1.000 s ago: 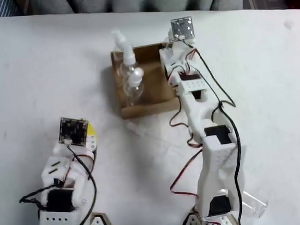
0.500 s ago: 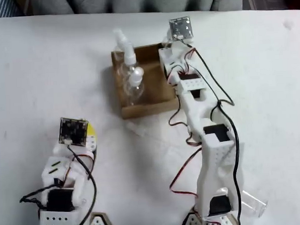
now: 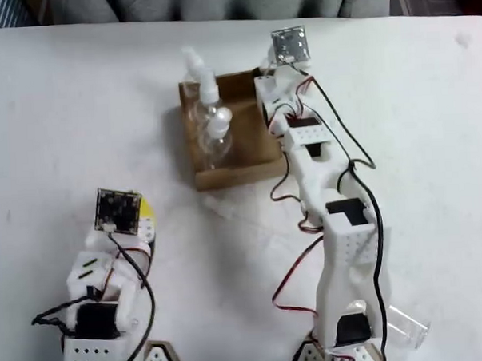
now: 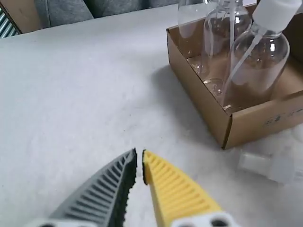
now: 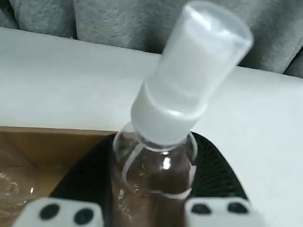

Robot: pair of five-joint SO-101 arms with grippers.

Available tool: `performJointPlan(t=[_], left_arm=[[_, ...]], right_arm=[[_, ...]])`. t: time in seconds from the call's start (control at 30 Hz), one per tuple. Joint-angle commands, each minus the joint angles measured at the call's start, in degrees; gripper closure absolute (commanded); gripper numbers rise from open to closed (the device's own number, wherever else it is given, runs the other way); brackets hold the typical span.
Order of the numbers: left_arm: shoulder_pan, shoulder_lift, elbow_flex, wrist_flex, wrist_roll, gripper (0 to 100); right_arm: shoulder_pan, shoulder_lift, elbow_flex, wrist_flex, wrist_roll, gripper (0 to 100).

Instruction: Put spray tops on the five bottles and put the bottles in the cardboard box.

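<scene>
**Capped bottle held at the box, ready to go in**

The right pincer point(image 5: 154, 189) is clamped on a capped bottle point(image 5: 175, 118) over the rim of the cardboard box point(image 3: 225, 177), near three bottles point(image 3: 210, 122) standing inside. The next move is probably lowering it upright, then releasing. The left pincer point(image 4: 139, 163), tips together, sits well apart from the box.

Brown cardboard box point(image 3: 239, 175); clear bottle point(image 5: 152, 187), white spray top point(image 5: 189, 80); grey-yellow left tool point(image 4: 139, 160).

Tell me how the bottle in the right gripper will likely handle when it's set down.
The bottle looks clear and empty, so probably light. Tall and narrow under a bulky spray top, it may tip easily. Its smooth wall could slip.
</scene>
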Motion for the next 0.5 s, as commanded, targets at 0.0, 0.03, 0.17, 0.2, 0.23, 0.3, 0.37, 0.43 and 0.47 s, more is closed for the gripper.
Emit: performJointPlan(t=[0.0, 0.03, 0.17, 0.2, 0.23, 0.3, 0.37, 0.43, 0.47], left_arm=[[-0.48, -1.27, -0.09, 0.26, -0.62, 98], [-0.48, -1.27, -0.09, 0.26, -0.62, 98], [-0.48, -1.27, -0.09, 0.26, -0.62, 98], [-0.48, -1.27, -0.09, 0.26, -0.62, 98], [-0.48, -1.27, -0.09, 0.26, -0.62, 98], [-0.48, -1.27, -0.09, 0.26, -0.62, 98], [-0.48, -1.27, -0.09, 0.26, -0.62, 98], [-0.48, -1.27, -0.09, 0.26, -0.62, 98], [-0.48, -1.27, -0.09, 0.26, -0.62, 98]], right_arm=[[-1.1, -0.75, -1.93, 0.13, 0.79, 85.5], [-1.19, -0.75, -1.93, 0.84, 0.79, 83.4], [-1.98, -0.84, -1.93, 2.33, 0.79, 78.9], [-2.15, -0.84, -1.93, 2.33, 0.79, 78.3], [-2.33, -0.84, -2.02, 2.33, 0.79, 77.8], [-2.51, -0.84, -2.02, 2.33, 0.79, 76.2], [-2.59, -0.92, -2.02, 2.33, 0.79, 73.8], [-2.59, -0.92, -2.02, 2.33, 0.79, 70.7], [-2.59, -0.92, -2.02, 2.33, 0.79, 69.4]])
